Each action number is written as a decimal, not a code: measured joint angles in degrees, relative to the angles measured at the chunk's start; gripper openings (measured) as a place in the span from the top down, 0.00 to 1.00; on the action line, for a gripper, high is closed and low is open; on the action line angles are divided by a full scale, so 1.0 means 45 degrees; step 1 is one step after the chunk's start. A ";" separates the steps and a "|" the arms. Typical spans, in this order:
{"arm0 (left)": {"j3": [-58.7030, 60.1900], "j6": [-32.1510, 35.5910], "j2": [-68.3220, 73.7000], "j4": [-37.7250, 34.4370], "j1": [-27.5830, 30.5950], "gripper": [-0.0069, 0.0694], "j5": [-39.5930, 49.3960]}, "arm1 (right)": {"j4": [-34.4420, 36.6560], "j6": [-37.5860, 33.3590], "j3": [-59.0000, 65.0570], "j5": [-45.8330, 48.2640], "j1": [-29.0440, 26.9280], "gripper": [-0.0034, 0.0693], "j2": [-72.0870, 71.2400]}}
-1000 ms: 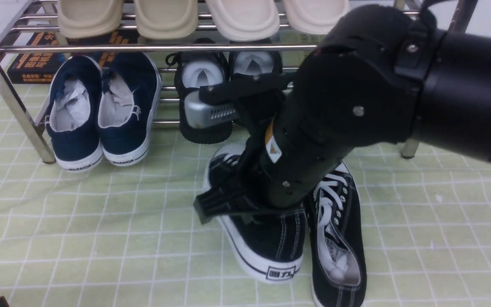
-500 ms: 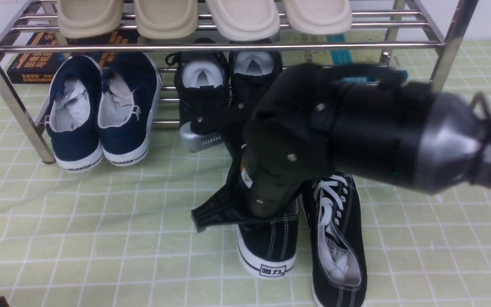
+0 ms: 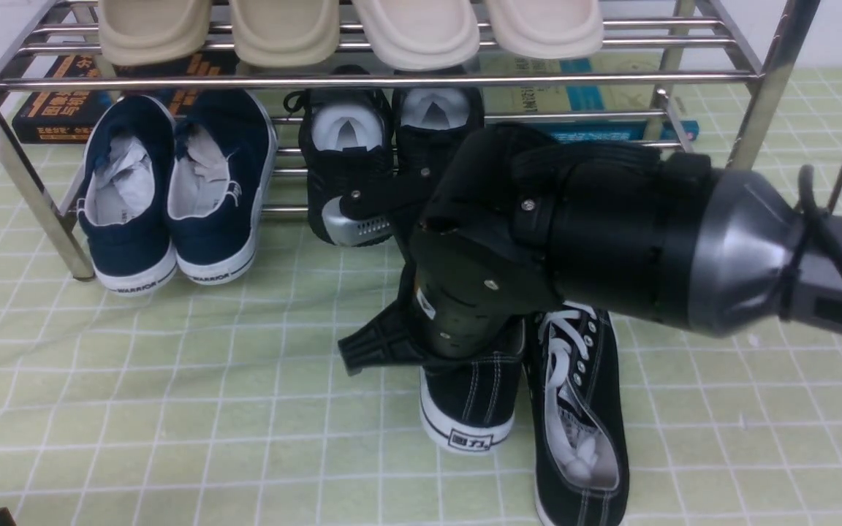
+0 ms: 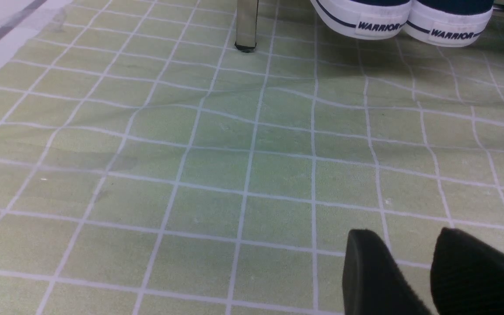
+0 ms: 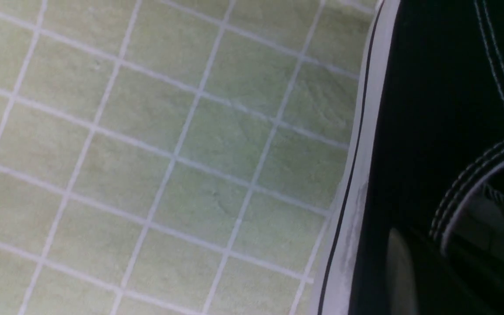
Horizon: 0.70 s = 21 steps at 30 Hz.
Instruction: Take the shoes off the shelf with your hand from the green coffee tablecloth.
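Both black canvas shoes lie on the green coffee tablecloth [image 3: 172, 380], in front of the shelf [image 3: 26, 183]. The right shoe [image 3: 574, 409] lies free, laces showing. My hand, the right gripper [image 3: 435, 351], comes down from the right and is shut on the side wall of the left shoe [image 3: 472, 409]. In the right wrist view one finger [image 5: 398, 271] presses the black canvas beside the white sole [image 5: 352, 210]. My left gripper [image 4: 405, 262] hovers open over bare cloth, with nothing between its fingertips.
On the lower tier stand a navy pair [image 3: 172, 190] and an all-black pair [image 3: 392, 139]. Beige slippers [image 3: 348, 29] line the top tier. Books [image 3: 55, 109] lie behind the rack. A steel leg [image 4: 246, 24] and the navy heels [image 4: 409, 19] show ahead of my left gripper.
My right arm has dropped lower and turned a little. The left shoe in its grip has turned straighter, its heel moving toward the shelf, close beside the other shoe.
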 joint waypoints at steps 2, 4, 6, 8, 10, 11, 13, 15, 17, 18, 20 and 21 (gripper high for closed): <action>0.0000 0.0011 0.0000 0.0000 0.0000 0.59 0.0000 | -0.0094 0.0298 0.0000 0.0060 0.0000 0.91 0.0037; 0.0000 0.0011 0.0000 0.0000 0.0000 0.59 0.0000 | -0.0107 0.0512 -0.0012 0.0148 0.0000 0.90 0.0117; 0.0000 0.0011 0.0000 0.0000 0.0000 0.59 0.0000 | -0.0142 0.0705 -0.0012 0.0252 0.0000 0.90 0.0255; 0.0000 0.0011 0.0000 0.0000 0.0000 0.59 0.0000 | -0.0086 0.0826 -0.0012 0.0333 0.0000 0.87 0.0436; 0.0000 0.0011 0.0000 0.0000 0.0000 0.59 0.0000 | 0.0084 0.0923 -0.0012 0.0363 0.0000 0.81 0.0661; 0.0000 0.0011 0.0000 0.0000 0.0000 0.59 0.0000 | 0.0117 0.0923 -0.0012 0.0363 0.0000 0.80 0.0673; 0.0000 0.0011 0.0000 0.0000 0.0000 0.59 0.0000 | 0.0545 0.0901 -0.0012 0.0295 0.0000 0.68 0.0720; 0.0000 0.0011 0.0000 0.0000 0.0000 0.59 0.0000 | 0.1240 0.0548 -0.0040 0.0213 0.0000 0.55 0.0720; 0.0000 0.0011 0.0000 0.0000 0.0000 0.59 0.0000 | 0.1569 0.0195 -0.0122 0.0279 0.0000 0.49 0.0720; 0.0000 0.0011 0.0000 0.0000 0.0000 0.59 0.0000 | 0.2024 -0.0577 -0.0330 0.0531 0.0000 0.44 0.0654; 0.0000 0.0011 0.0000 0.0000 0.0000 0.59 0.0000 | 0.2256 -0.1209 -0.0581 0.0888 0.0000 0.42 0.0577; 0.0000 0.0011 0.0000 0.0000 0.0000 0.59 0.0000 | 0.2389 -0.1773 -0.0849 0.1283 0.0000 0.42 0.0473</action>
